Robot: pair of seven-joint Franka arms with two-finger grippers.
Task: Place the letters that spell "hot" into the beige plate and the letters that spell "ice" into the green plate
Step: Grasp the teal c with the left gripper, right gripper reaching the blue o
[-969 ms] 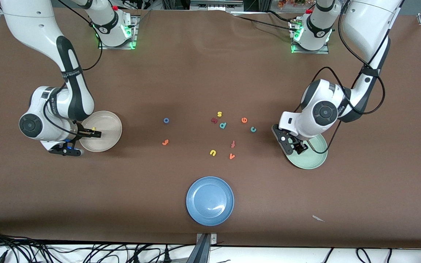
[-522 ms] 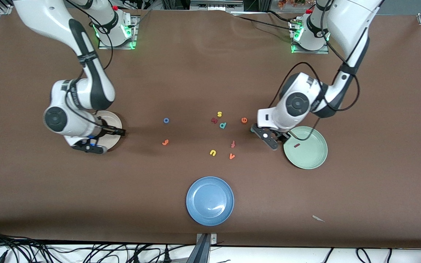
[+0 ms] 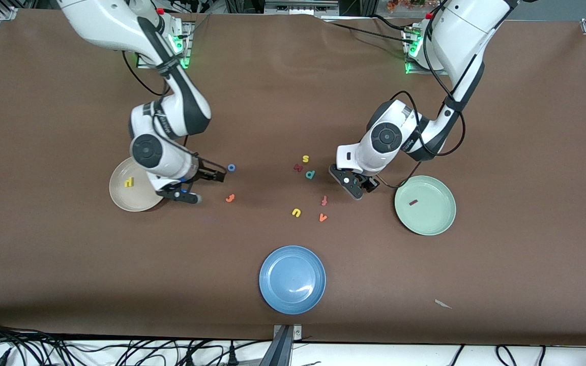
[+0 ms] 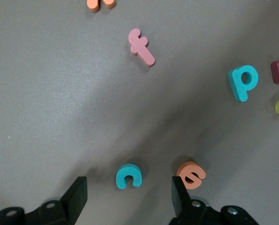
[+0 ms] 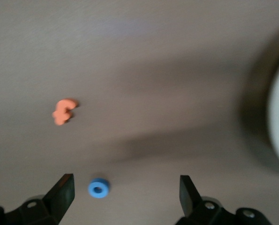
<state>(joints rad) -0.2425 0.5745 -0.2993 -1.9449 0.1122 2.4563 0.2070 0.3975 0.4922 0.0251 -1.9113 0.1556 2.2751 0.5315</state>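
Note:
The beige plate [image 3: 120, 195] holds the yellow h [image 3: 128, 181]. My right gripper [image 3: 210, 187] [image 5: 125, 197] hangs open just beside that plate, low over the blue o [image 3: 231, 167] [image 5: 98, 188], which sits near one finger. The orange t [image 3: 230, 197] [image 5: 63, 111] lies close by. The green plate [image 3: 438, 218] holds the dark red i [image 3: 413, 202]. Open too, my left gripper [image 3: 358, 187] [image 4: 128, 194] is over the teal c [image 4: 128, 176], which lies between the fingers. The orange e [image 4: 192, 174] is against one finger. The hand hides both in the front view.
Spare letters lie mid-table: yellow s [image 3: 305, 159], dark red kinked letter [image 3: 298, 167], teal p [image 3: 310, 174], redder t [image 3: 324, 201], yellow u [image 3: 296, 212], orange v [image 3: 323, 217]. A blue plate [image 3: 292, 279] sits nearest the front camera. A paper scrap [image 3: 443, 304] lies beyond the green plate's front.
Both grippers left their plates and swung toward the table's middle. The right one now hangs by the blue o; the left one has come over the teal c and orange e.

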